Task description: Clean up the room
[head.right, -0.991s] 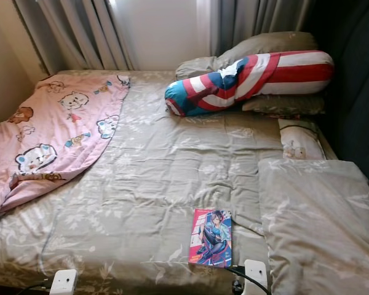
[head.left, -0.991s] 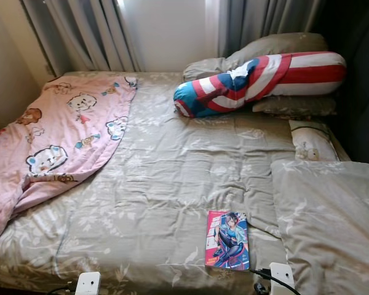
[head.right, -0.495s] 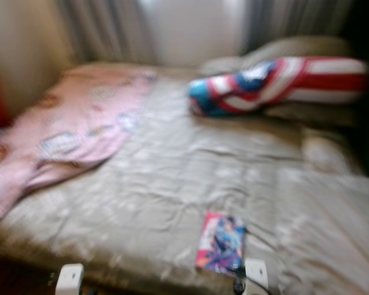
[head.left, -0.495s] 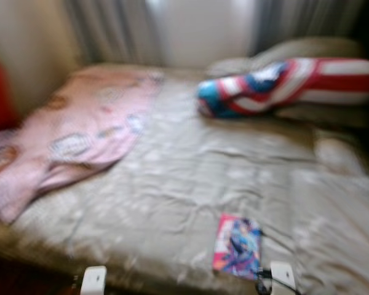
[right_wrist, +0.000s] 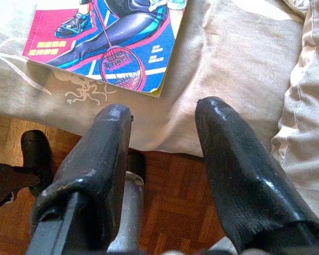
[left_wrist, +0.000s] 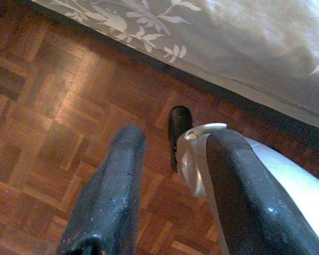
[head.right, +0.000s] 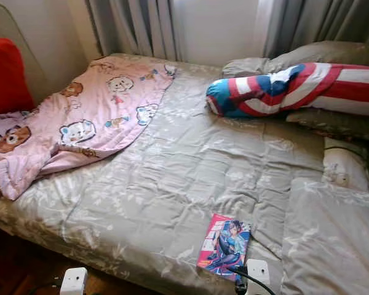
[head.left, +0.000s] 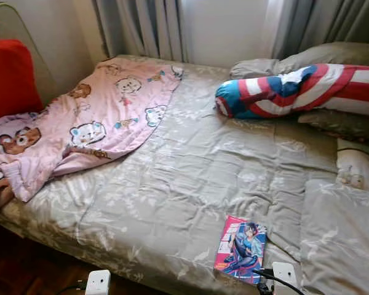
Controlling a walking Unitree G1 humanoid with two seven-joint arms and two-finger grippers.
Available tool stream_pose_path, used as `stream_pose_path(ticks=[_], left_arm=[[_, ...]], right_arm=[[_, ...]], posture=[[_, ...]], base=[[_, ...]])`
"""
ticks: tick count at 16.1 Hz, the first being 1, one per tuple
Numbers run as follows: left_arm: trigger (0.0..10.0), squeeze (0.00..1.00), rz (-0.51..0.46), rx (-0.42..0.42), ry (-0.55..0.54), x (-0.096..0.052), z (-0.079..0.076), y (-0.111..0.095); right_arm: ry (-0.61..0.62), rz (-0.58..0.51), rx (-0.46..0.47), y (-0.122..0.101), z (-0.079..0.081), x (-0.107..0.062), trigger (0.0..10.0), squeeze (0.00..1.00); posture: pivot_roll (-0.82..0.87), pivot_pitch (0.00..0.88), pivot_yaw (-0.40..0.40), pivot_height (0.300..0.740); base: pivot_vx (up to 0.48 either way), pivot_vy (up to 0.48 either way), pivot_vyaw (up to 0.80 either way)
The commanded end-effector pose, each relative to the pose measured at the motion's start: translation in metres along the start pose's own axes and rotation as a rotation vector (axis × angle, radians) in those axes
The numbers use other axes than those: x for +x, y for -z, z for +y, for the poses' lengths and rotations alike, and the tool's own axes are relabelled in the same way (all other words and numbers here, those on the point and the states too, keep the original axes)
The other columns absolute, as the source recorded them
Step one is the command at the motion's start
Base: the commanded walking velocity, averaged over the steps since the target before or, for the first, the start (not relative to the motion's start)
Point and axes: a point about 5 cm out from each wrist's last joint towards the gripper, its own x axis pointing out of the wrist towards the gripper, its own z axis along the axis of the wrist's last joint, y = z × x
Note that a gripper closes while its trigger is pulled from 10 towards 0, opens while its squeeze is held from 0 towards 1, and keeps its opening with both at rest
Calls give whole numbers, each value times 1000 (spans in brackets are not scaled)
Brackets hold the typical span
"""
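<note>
Right wrist view, right gripper [right_wrist: 162,125] fingers apart, empty, at bed [head.left: 190,178] edge beside comic book [right_wrist: 103,37], left gripper [left_wrist: 173,154] likewise spread over parquet floor [left_wrist: 48,122].

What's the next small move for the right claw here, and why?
Probably ease the right claw forward over the bed edge toward the comic book. Its fingers are open and empty at the edge of the grey quilt, and the book lies flat just ahead, the nearest loose item to tidy.
</note>
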Motion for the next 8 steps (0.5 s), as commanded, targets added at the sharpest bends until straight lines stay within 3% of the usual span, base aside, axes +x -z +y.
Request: stream_pose_path(ticks=[1,8], left_arm=[[10000,0,32,-5,-11,-2,2,9],[10000,0,35,-23,-15,-3,4,13]], right_arm=[[-6,22,0,5,2,-1,10000,0],[-13,24,-13,4,-2,-1,10000,0]], posture=[[6,21,-3,740],[14,23,-2,740]], base=[[0,0,0],[0,289,0]])
